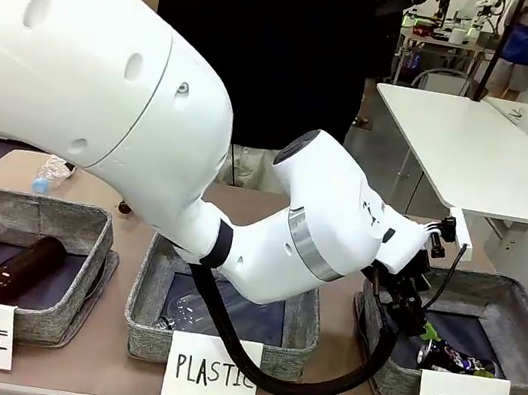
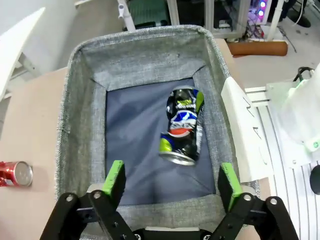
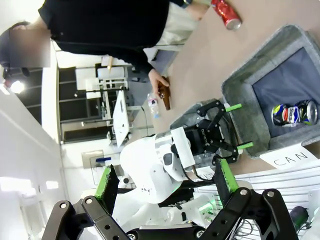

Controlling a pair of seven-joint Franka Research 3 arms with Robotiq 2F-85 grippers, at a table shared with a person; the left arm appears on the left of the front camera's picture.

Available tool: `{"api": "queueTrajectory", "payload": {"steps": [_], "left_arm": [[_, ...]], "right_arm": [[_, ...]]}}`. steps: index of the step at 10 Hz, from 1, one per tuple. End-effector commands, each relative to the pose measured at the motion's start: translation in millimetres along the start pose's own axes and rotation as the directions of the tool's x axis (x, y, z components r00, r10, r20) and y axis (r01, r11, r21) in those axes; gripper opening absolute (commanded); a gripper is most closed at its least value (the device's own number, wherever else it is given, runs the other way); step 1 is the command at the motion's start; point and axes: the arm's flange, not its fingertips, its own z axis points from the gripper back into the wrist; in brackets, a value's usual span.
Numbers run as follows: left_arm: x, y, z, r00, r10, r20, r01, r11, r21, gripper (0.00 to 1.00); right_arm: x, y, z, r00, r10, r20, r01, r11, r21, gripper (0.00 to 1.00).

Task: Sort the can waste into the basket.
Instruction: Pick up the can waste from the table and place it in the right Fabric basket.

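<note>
Tan tabletop [image 2: 30, 125] carries the basket [image 2: 80, 100], and the left gripper [image 2: 171, 176] hangs over its near rim, fingers spread wide with nothing between them. Just ahead of the fingertips the black-blue can [image 2: 182, 125] lies on its side on the dark floor (crumpled). The red can [image 2: 16, 174] lies on the table outside the basket wall, off to the gripper's side. The right gripper [image 3: 164, 172] is spread wide too, empty.

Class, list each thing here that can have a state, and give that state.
black-blue can, dented, lying inside the CAN basket
red can, lying on the table outside the basket
left gripper, open, empty, above the basket
right gripper, open, empty
brown bottle, lying in the BOTTLE basket
</note>
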Motion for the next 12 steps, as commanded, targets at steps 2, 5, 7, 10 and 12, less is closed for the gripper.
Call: {"api": "queueTrajectory", "payload": {"steps": [2, 5, 7, 10, 12], "left_arm": [[14.2, 8.9, 24.9, 0.998, 0.057, -0.007, -0.057, 0.998, -0.029, 1.00], [9.8, 17.5, 224.1, 0.914, 0.397, -0.080, -0.399, 0.917, -0.014, 1.00], [-32.2, 10.7, 355.2, 0.761, 0.646, -0.061, -0.626, 0.755, 0.194, 1.00], [-134.6, -26.4, 492.1, 0.379, 0.913, 0.150, -0.897, 0.323, 0.303, 1.00], [-197.9, -48.2, 543.7, 0.192, 0.945, 0.263, -0.960, 0.125, 0.251, 1.00]], "right_arm": [[0.4, 0.0, 1.5, 1.000, 0.009, 0.006, -0.009, 1.000, 0.002, 1.00], [0.4, 0.0, 1.5, 1.000, 0.009, 0.006, -0.009, 1.000, 0.002, 1.00], [0.4, 0.0, 1.5, 1.000, 0.009, 0.006, -0.009, 1.000, 0.002, 1.00], [0.4, 0.0, 1.5, 1.000, 0.009, 0.006, -0.009, 1.000, 0.002, 1.00], [0.4, 0.0, 1.5, 1.000, 0.009, 0.006, -0.009, 1.000, 0.002, 1.00]]}}
